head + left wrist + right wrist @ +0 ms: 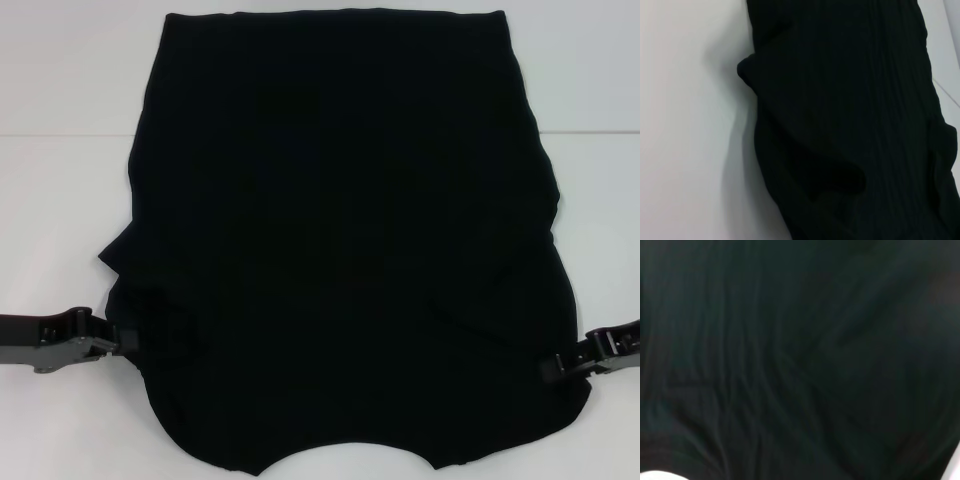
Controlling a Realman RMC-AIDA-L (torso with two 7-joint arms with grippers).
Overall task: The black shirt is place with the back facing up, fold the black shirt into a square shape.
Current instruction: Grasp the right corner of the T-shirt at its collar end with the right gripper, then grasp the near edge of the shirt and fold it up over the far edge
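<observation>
Left gripper point(122, 342): mine, low at the left edge of the black shirt point(340, 230), its tip meeting the cloth just below the folded-in sleeve. Whether it is parted or clamped on the fabric I cannot tell; the tip is lost against the black.

Right gripper point(556, 369): mine, at the shirt's right edge, near the lower corner, tip touching the cloth. Grip likewise not readable.

Black shirt: spread flat over most of the white table point(60, 200), plain side up, no lettering in sight. Straight edge at the far side; curved neck cutout at the near edge. Both sleeves appear turned inward, leaving creased ridges near each gripper.

Head view: the only one that shows both grippers and the shirt's whole outline.

Left wrist view: shirt point(850, 125) faintly ribbed, rumpled along its edge, bare table point(685, 125) beside it; no fingers in it.

Right wrist view: almost wholly dark wrinkled shirt point(800, 355).

Table: white, matte, with a faint seam running behind the shirt.
</observation>
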